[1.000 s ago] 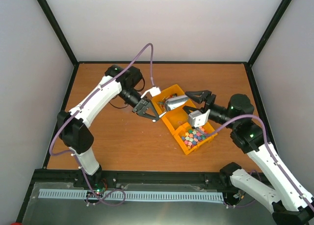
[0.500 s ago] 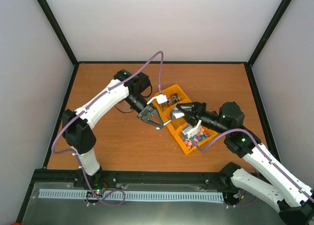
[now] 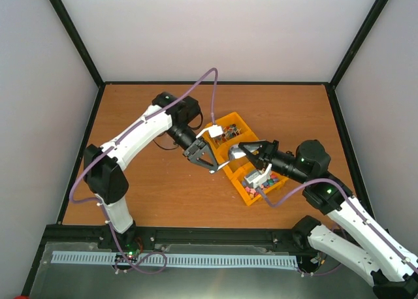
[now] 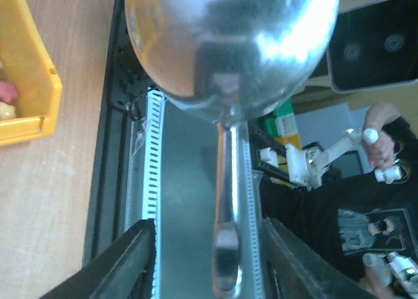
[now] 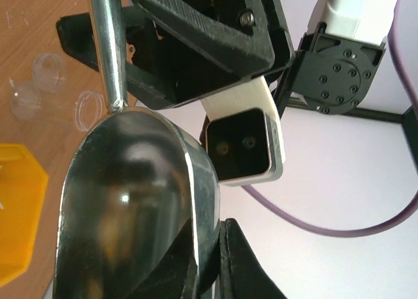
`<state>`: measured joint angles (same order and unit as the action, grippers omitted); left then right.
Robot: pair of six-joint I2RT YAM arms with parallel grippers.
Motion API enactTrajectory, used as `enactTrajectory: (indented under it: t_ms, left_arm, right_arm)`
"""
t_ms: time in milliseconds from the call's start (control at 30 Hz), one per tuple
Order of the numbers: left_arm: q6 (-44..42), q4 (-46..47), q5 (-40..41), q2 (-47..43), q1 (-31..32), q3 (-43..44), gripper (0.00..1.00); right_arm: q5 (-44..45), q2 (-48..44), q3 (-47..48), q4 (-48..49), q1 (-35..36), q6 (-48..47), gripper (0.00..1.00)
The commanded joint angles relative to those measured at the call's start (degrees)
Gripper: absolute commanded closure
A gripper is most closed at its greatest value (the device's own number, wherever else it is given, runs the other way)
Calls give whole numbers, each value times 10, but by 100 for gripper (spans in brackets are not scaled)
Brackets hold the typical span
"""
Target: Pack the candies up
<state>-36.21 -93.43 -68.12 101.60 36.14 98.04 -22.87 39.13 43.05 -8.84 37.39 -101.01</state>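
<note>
A shiny metal scoop hangs over the yellow bin, between my two grippers. My right gripper is shut on the rim of the scoop's bowl, pinching its edge between the black fingers. My left gripper stands open around the scoop's handle, with a gap on each side. The candies, a pastel heap in the bin's near compartment, are mostly hidden under my right wrist. A few pink and yellow candies show in the left wrist view.
The bin's far compartment holds small lollipops. Small clear plastic cups lie on the wooden table beside the bin. Black frame posts and white walls enclose the table.
My right arm reached in and closed on the scoop's bowl. My left gripper, shut on the handle before, has opened.
</note>
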Motion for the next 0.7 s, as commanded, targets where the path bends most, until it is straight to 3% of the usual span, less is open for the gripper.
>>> enactTrajectory:
  t_ms: [0, 67, 133, 167, 333, 500, 667]
  left_arm:
    - [21, 32, 38, -15, -3, 34, 44]
    - [58, 70, 69, -31, -14, 38, 31]
    - [93, 108, 106, -51, -28, 44, 6]
    - [108, 128, 133, -59, -36, 48, 1]
    - [177, 223, 256, -108, -77, 35, 0]
    - [259, 344, 402, -179, -92, -32, 0]
    - [230, 426, 432, -279, -92, -120, 0]
  right_arm:
    - [28, 15, 47, -36, 6, 98, 97]
    - [53, 37, 75, -72, 6, 152, 97]
    - [70, 66, 112, -126, 6, 205, 97]
    - [74, 81, 130, -165, 6, 236, 97]
    - [81, 145, 183, -258, 5, 353, 97]
    - [49, 186, 210, -307, -13, 436, 97]
    - [-21, 238, 251, -367, -49, 511, 97]
